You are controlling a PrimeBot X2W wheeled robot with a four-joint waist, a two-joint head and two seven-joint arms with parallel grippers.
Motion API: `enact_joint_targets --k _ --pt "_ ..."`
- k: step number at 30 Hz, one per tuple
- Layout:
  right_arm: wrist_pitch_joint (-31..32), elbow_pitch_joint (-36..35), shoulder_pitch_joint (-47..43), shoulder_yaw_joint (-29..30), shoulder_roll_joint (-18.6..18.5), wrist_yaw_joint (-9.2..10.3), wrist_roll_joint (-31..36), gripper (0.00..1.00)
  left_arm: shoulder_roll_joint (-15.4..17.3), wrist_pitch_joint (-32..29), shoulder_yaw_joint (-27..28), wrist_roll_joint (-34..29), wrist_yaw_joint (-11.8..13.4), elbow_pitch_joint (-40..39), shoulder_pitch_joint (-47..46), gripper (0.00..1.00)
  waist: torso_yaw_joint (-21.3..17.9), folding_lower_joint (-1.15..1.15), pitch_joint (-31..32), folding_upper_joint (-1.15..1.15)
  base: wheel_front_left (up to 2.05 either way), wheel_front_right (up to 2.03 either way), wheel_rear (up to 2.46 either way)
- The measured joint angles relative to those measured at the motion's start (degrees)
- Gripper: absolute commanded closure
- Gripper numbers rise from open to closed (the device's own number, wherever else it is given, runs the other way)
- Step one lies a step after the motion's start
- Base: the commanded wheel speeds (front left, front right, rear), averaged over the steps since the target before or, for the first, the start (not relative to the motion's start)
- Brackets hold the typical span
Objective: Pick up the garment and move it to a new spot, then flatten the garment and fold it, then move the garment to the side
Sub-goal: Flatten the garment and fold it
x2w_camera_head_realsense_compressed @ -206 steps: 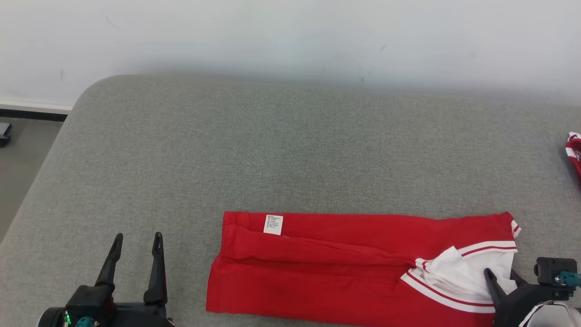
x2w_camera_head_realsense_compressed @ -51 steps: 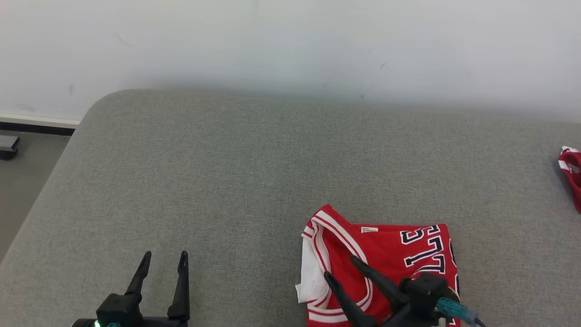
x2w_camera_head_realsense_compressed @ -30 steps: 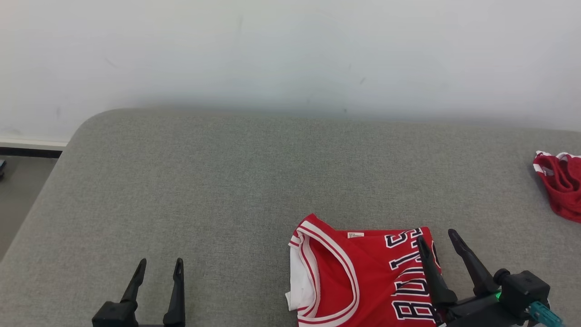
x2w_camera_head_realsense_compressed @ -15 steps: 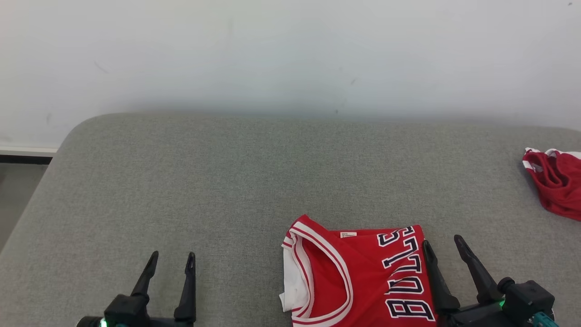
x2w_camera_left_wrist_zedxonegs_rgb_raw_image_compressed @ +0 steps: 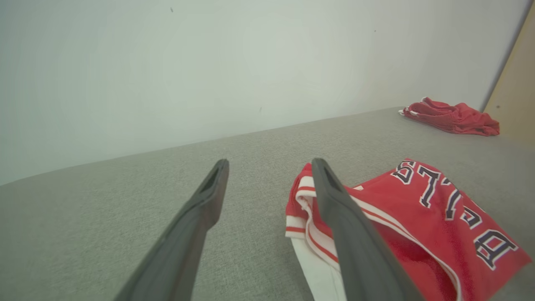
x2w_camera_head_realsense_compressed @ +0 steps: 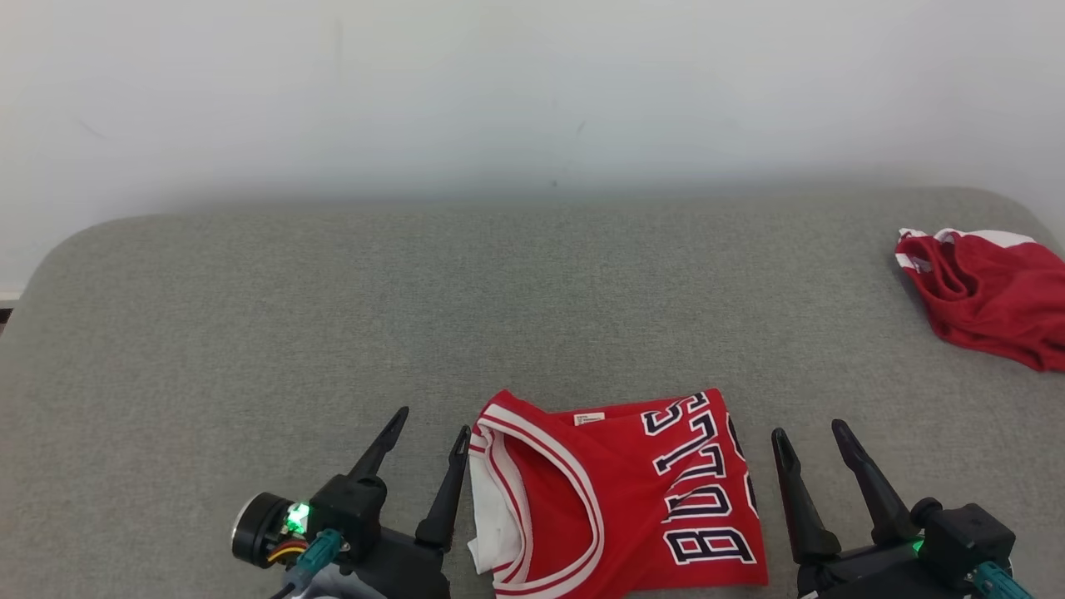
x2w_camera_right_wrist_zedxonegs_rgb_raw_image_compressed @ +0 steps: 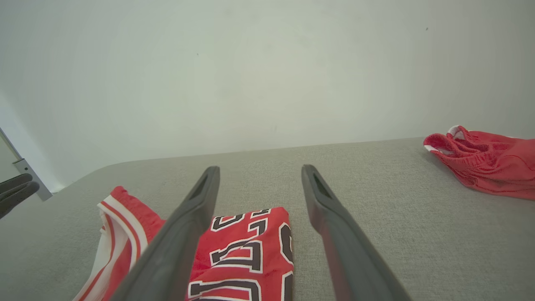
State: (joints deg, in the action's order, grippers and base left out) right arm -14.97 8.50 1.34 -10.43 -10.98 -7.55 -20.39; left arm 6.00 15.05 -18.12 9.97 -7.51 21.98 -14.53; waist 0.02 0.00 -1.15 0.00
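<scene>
The garment (x2w_camera_head_realsense_compressed: 616, 491), a red jersey with white trim and dark lettering, lies folded into a compact rectangle near the front of the grey padded surface (x2w_camera_head_realsense_compressed: 499, 291). Just off its left edge my left gripper (x2w_camera_head_realsense_compressed: 433, 422) stands open, fingers angled up and to the right, nothing between them. Just off the right edge my right gripper (x2w_camera_head_realsense_compressed: 806, 428) is open and empty too. In the left wrist view the garment (x2w_camera_left_wrist_zedxonegs_rgb_raw_image_compressed: 418, 209) lies to the right of my left gripper (x2w_camera_left_wrist_zedxonegs_rgb_raw_image_compressed: 269, 163). In the right wrist view my right gripper (x2w_camera_right_wrist_zedxonegs_rgb_raw_image_compressed: 260, 169) is over the right edge of the garment (x2w_camera_right_wrist_zedxonegs_rgb_raw_image_compressed: 246, 246).
A second red garment (x2w_camera_head_realsense_compressed: 986, 295) lies crumpled at the far right of the surface, also seen from the wrists (x2w_camera_left_wrist_zedxonegs_rgb_raw_image_compressed: 451, 119) (x2w_camera_right_wrist_zedxonegs_rgb_raw_image_compressed: 485, 163). A pale wall (x2w_camera_head_realsense_compressed: 532, 83) runs behind the surface. The rounded left corner drops off at the view's left edge.
The head camera has turned, shifting the whole picture left. My left gripper has come right, up to the jersey's left edge, and tilted. The folded jersey lies as before; both grippers stay open.
</scene>
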Motion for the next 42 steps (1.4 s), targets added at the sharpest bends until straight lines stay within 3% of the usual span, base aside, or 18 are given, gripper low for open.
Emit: enact_joint_targets --k 6,22,24,25,37,41,42 --pt "-0.01 -0.01 0.71 0.59 0.09 0.0 0.1 0.0 1.3 0.0 -4.52 1.88 -0.01 6.14 -2.67 0.0 -3.22 0.0 -1.71 0.0 0.0 0.0 0.0" --pt "-0.02 -0.08 2.61 0.66 0.31 0.0 0.31 0.0 2.93 0.0 -8.83 4.6 -0.01 16.99 -10.17 0.0 -7.95 0.01 -5.48 0.0 0.0 0.0 0.0" --pt "-0.02 -0.13 2.68 0.69 0.33 0.0 0.35 0.0 3.04 0.0 -8.81 5.13 -0.01 17.58 -10.79 0.6 -8.3 0.0 -5.68 0.01 0.0 0.0 0.0" --pt "-0.02 -0.18 2.74 0.74 0.35 0.0 0.35 0.0 3.08 0.0 -8.66 5.54 -0.01 17.69 -11.16 1.0 -8.44 0.0 -5.74 0.0 0.0 0.0 0.0" --pt "-0.02 -1.04 2.78 2.0 0.86 0.0 1.05 0.0 3.2 0.0 -4.58 3.31 0.96 7.98 -12.35 1.0 -8.02 0.01 -5.45 0.0 0.0 0.0 0.0" --pt "-0.02 -1.04 2.79 1.86 1.03 0.0 1.33 0.0 3.31 -0.01 -4.49 2.81 0.94 9.8 -10.41 1.0 -8.16 0.0 -5.38 0.0 0.0 0.0 0.0" --pt "-0.02 -0.99 2.79 1.8 1.05 0.0 1.33 0.0 3.23 -0.01 -4.25 2.83 0.93 10.12 -10.23 0.78 -8.23 0.0 -5.38 0.0 0.0 0.0 0.0"
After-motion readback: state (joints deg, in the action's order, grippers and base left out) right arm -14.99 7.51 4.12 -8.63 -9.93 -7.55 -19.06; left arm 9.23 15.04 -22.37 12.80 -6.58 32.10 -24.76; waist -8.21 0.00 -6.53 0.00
